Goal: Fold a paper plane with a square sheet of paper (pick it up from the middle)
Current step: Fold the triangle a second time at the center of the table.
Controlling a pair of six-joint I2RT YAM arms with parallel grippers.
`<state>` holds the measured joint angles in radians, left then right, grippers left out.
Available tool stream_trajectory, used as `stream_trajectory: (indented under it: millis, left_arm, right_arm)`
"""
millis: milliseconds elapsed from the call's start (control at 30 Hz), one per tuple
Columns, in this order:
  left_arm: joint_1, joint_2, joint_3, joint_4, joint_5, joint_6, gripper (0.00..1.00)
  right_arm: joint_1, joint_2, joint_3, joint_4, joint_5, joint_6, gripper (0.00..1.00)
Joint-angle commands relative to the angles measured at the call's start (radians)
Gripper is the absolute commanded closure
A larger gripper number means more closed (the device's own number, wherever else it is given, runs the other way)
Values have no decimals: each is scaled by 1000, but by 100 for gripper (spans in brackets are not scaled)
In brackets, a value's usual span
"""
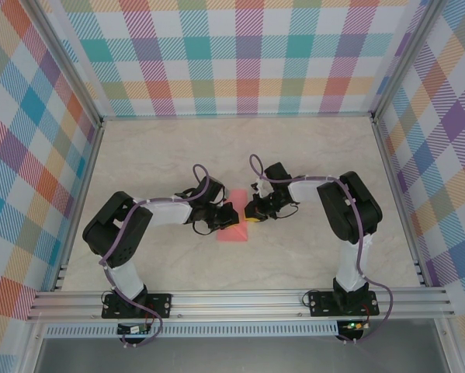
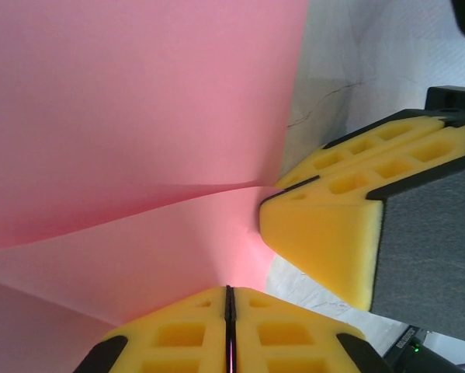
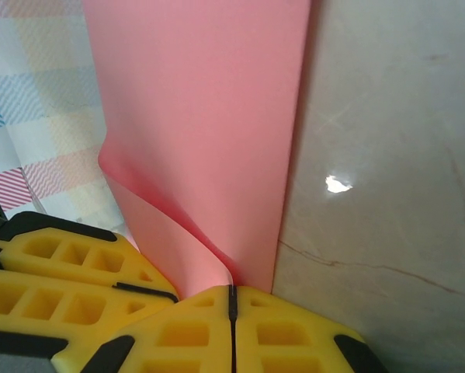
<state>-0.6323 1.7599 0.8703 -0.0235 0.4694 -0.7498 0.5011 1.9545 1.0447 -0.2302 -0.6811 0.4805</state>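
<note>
Paper, thin and matte salmon-pink, lies at the middle of the bench, a pale marbled slab with fine brown veins and a soft gloss. This square sheet of paper sits between the two arms, both reaching in to one spot on it. The left gripper has its fingers pressed together, and the sheet runs down into the dark seam between them. They are yellow wedge-shaped blocks, moulded with rectangular pockets and edged in black. The right gripper is clamped on the same sheet just beside it, its fingers together on a pinched corner. Where the two grips meet, the paper buckles into smooth curved folds with one sharp crease. Plaid walls in pastel stripes enclose the bench.
</note>
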Motion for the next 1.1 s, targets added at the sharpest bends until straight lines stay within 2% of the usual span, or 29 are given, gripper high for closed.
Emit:
stream_trajectory:
  millis: [0,833,1067]
  left_arm:
    - [6,20,22,-29,-13,21,91]
    - [6,53,27,-63,-27,26,91]
    - [6,59,28,-94,-46,25,91]
  right_arm:
    - [8,15,26,-23,-9,-30,93]
    - [8,24,34,-52,28,-36,92]
    - [8,-30,55,-109,92,-34,83]
